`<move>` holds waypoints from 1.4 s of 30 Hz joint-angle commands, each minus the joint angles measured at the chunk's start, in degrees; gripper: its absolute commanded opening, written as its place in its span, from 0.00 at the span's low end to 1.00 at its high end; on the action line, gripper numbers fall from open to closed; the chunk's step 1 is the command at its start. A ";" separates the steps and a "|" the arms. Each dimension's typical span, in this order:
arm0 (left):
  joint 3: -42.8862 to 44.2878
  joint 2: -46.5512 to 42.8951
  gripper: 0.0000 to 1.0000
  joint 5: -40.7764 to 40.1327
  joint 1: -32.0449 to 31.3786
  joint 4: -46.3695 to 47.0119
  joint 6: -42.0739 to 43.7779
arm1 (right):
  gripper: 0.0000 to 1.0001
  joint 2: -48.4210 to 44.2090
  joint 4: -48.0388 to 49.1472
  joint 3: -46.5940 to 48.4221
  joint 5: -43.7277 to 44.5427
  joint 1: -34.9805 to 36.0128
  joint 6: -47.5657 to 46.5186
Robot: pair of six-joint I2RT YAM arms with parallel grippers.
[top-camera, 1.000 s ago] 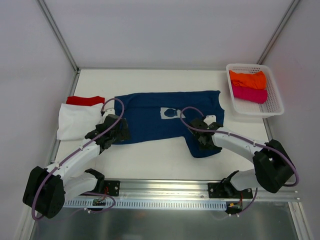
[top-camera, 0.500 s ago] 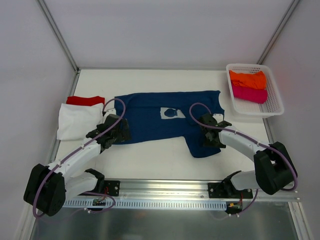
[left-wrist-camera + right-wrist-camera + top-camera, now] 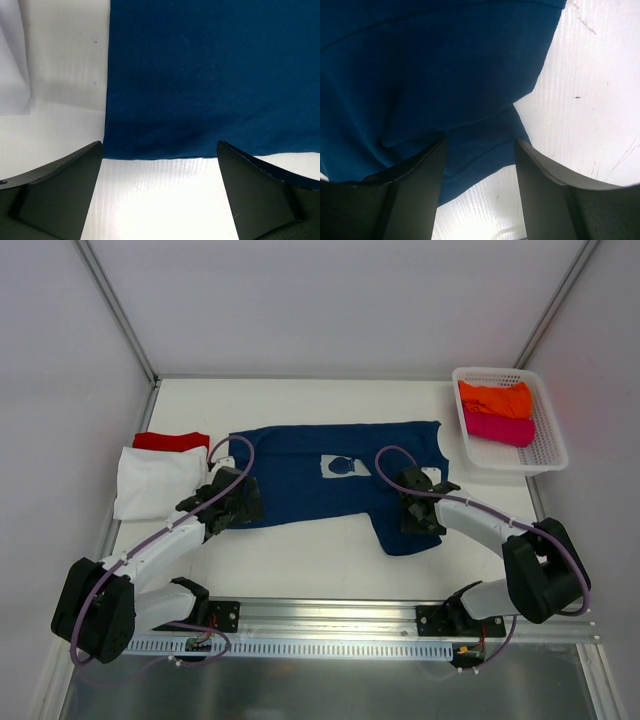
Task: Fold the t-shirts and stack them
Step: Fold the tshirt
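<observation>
While the navy tee [image 3: 320, 475] lies spread flat mid-table, print [image 3: 343, 466] up, both arms reach in over its near edge. L gripper [image 3: 240, 505] sits at the tee's near-left corner w/ jaws as wide as they go and nothing in them. From the L wrist cam, the cloth's edge runs across btwn the two fingers [image 3: 65, 190], w/ bare table [image 3: 320, 560] on the near side. R gripper [image 3: 418, 520] is low over the part of the tee that sticks out toward the arms on the right. Its jaws are roughly half open, w/ a fold of blue cloth and some table showing in the gap; no pinch on the cloth that I can see. White tee [image 3: 150, 480] lies folded at the left edge, just beside the navy one, w/ the red tee [image 3: 170, 440] touching its far side. Basket [image 3: 550, 450] is in the far-right corner, well apart from the grippers, w/ the orange tee [image 3: 495, 398] and magenta tee [image 3: 498, 428] in it, orange on the far side.
</observation>
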 commanded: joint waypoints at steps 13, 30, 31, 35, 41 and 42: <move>2.33 2.17 0.99 1.75 -0.49 0.60 1.56 | 0.66 2.67 -0.33 1.74 -2.83 -4.51 -1.05; 2.95 1.47 0.99 2.36 -0.05 0.16 2.18 | 0.01 -8.03 -5.69 -0.27 -6.79 -2.85 -1.49; 3.04 1.91 0.99 2.54 -0.05 0.16 2.09 | 0.01 -11.70 -6.48 -0.27 -6.96 -2.49 -1.23; 3.57 2.96 0.99 3.50 -0.14 0.16 1.56 | 0.01 -18.49 -11.31 -0.19 -7.32 -1.08 -0.35; 4.27 4.19 0.99 4.38 -0.14 0.16 1.48 | 0.01 -19.57 -12.82 -0.45 -7.23 -0.47 -0.43; 4.36 4.46 0.99 4.38 -0.06 0.16 1.56 | 0.00 -18.95 -12.38 -0.71 -7.23 -0.47 -0.43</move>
